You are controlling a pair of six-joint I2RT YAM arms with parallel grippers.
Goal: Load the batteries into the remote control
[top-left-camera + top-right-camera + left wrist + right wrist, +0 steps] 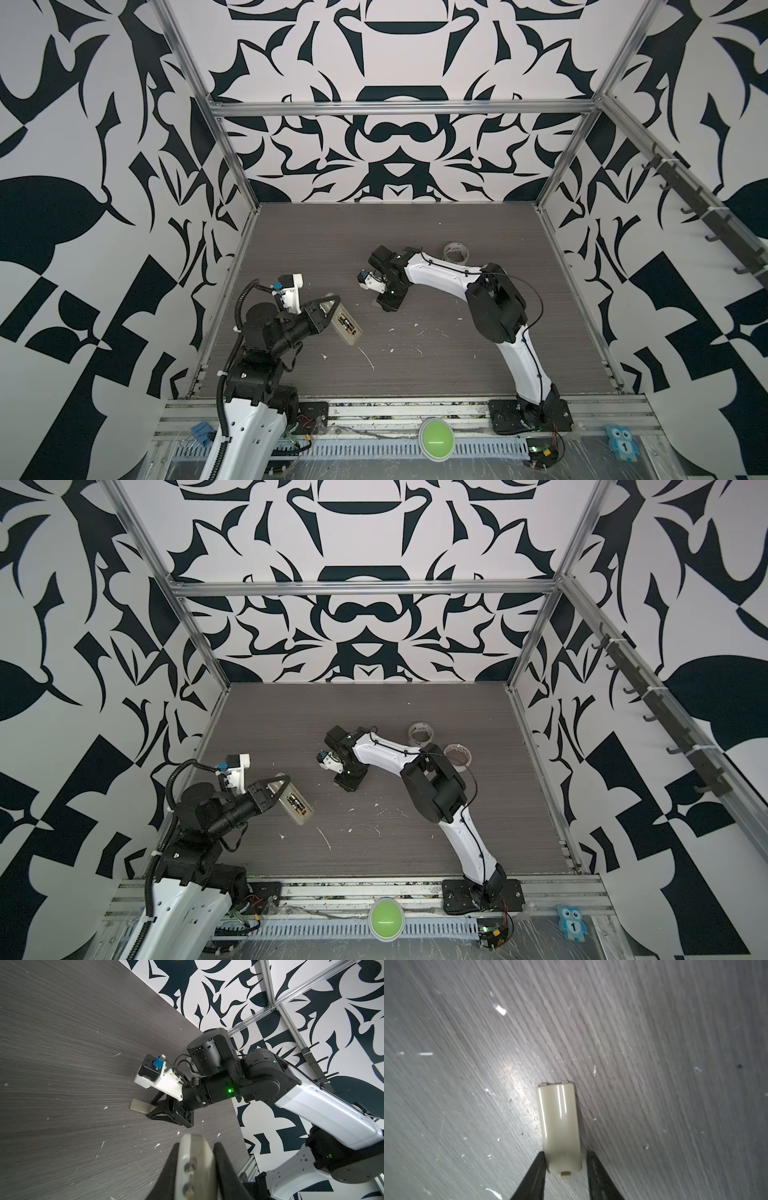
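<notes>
Black-fingered, the right tool (565, 1155) stands open astride one end of a cream battery cover (559, 1118) that lies flat on the grey table (654, 1043), with a sliver of gap on one side. Well apart, the left tool (331, 306) grips the remote control (352, 333) by one end, back up, the batteries (345, 322) sitting side by side in its uncovered compartment.

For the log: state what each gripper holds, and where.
Left gripper clamps remote control by one end. Right gripper straddles battery cover, tab end; grip unclear.
</notes>
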